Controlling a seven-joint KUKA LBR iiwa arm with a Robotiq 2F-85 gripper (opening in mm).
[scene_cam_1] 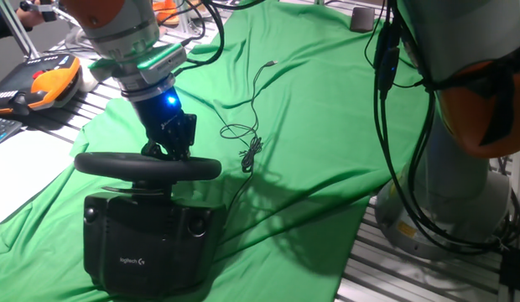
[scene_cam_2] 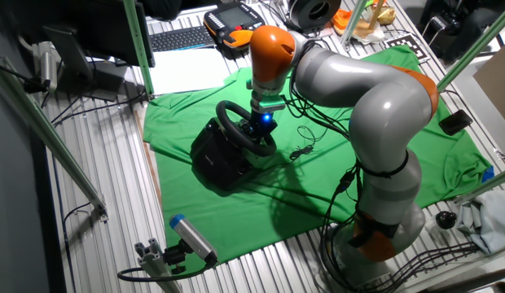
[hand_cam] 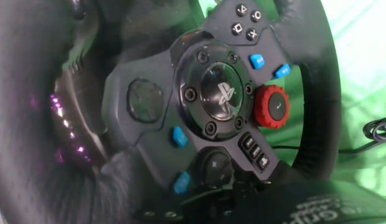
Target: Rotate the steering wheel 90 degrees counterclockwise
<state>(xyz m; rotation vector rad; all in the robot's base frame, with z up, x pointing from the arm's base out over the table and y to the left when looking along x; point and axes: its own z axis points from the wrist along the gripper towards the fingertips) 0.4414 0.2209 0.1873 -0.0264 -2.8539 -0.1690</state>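
Note:
The steering wheel is a black rim on a boxy black base with a white logo, standing on the green cloth. My gripper reaches down onto the far side of the rim, and its fingers look closed around it. In the other fixed view the gripper sits at the right side of the wheel. The hand view shows the wheel's hub close up, with blue buttons and a red knob. The rim fills the left of that view as a dark blur.
A thin black cable lies on the green cloth right of the wheel. An orange teach pendant lies at the far left. The arm's base with hanging cables stands at the right. A keyboard and a blue-capped cylinder lie off the cloth.

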